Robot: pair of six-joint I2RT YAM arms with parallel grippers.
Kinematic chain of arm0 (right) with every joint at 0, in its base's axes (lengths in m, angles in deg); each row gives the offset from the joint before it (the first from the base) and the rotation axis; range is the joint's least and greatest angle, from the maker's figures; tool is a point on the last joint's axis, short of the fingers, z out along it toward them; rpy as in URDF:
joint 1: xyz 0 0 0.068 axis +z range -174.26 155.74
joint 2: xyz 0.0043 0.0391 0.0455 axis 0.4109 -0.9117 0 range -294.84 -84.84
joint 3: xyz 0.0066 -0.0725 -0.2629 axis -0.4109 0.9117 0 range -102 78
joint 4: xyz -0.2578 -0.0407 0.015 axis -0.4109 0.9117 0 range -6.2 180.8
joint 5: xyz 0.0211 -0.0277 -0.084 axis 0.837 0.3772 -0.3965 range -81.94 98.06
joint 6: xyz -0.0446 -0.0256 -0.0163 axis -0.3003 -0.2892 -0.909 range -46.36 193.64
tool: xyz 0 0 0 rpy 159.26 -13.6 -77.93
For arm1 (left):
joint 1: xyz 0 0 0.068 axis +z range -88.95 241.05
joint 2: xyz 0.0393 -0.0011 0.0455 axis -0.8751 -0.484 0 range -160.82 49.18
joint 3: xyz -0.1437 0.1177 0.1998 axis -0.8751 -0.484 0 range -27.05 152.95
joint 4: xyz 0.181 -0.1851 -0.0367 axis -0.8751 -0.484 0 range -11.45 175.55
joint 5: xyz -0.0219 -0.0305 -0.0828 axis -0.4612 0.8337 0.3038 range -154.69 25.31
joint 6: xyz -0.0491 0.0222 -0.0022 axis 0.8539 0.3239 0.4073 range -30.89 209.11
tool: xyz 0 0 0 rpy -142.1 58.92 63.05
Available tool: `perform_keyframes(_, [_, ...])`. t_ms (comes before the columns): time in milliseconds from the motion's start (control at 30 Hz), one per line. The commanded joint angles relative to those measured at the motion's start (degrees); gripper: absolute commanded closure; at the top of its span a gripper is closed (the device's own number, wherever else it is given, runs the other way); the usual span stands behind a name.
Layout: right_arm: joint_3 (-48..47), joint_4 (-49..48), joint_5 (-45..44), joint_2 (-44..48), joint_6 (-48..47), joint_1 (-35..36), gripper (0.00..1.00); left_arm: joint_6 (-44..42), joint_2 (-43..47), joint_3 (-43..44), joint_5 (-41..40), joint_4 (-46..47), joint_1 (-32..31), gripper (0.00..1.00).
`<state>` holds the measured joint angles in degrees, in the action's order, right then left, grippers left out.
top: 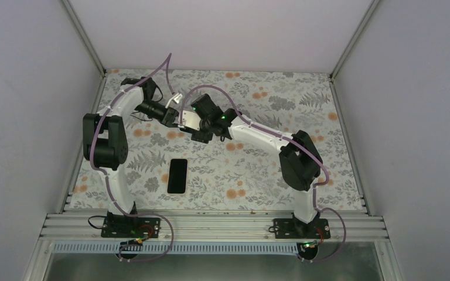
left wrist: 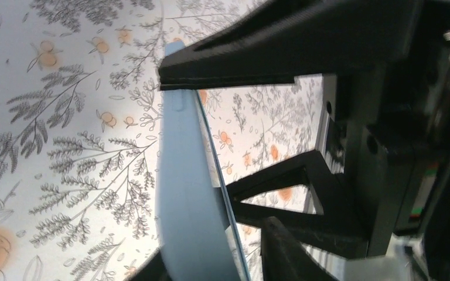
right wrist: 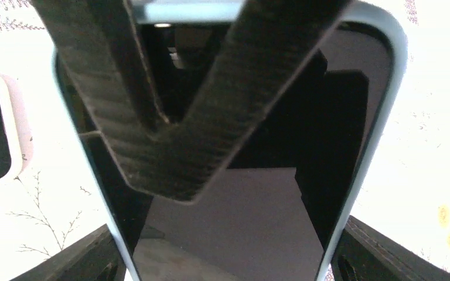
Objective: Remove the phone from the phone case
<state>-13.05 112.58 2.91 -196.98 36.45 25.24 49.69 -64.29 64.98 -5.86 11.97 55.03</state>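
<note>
A light blue phone case (top: 188, 120) is held in the air over the back middle of the table, between both grippers. In the right wrist view a dark glossy phone screen (right wrist: 258, 222) fills the case (right wrist: 395, 70). My right gripper (right wrist: 228, 257) is shut on the case's two long sides. My left gripper (left wrist: 211, 266) is closing across the case (left wrist: 181, 187), one finger (right wrist: 181, 134) on the screen and the other behind the back. In the top view the left gripper (top: 179, 114) and right gripper (top: 198, 126) meet at the case.
A black phone-shaped slab (top: 177, 175) lies flat on the floral tablecloth (top: 258, 187), in front of the held case and near the left arm. Grey walls with metal rails (top: 343, 52) enclose the table on three sides.
</note>
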Motion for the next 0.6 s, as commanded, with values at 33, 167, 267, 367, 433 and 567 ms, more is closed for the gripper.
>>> perform_keyframes(33, [-3.43,-3.05,-1.63,-0.56,0.63,0.50,0.36,-2.66,0.09,0.94,3.38,-3.21,-1.10,0.85])
perform_keyframes(167, [-4.01,-1.71,-0.83,-0.11,0.63,0.52,0.26,-1.54,1.10,0.26,2.57,-0.76,-1.22,0.93])
perform_keyframes(267, [-3.92,0.76,0.32,1.25,0.38,0.53,0.07,-1.03,2.30,-0.41,1.27,0.88,-1.49,0.98])
perform_keyframes(367, [-3.14,6.59,4.70,3.53,-1.40,0.16,0.00,-1.04,4.16,-1.26,-0.57,2.48,-1.84,0.98])
perform_keyframes(433, [-3.76,13.84,9.19,4.76,-2.24,-0.41,0.00,-0.74,6.22,-2.23,-3.56,4.35,-2.27,0.98])
perform_keyframes(567, [1.48,20.06,21.37,13.47,-4.80,-3.75,0.00,-2.19,13.98,-6.42,-11.31,9.96,-3.51,0.98])
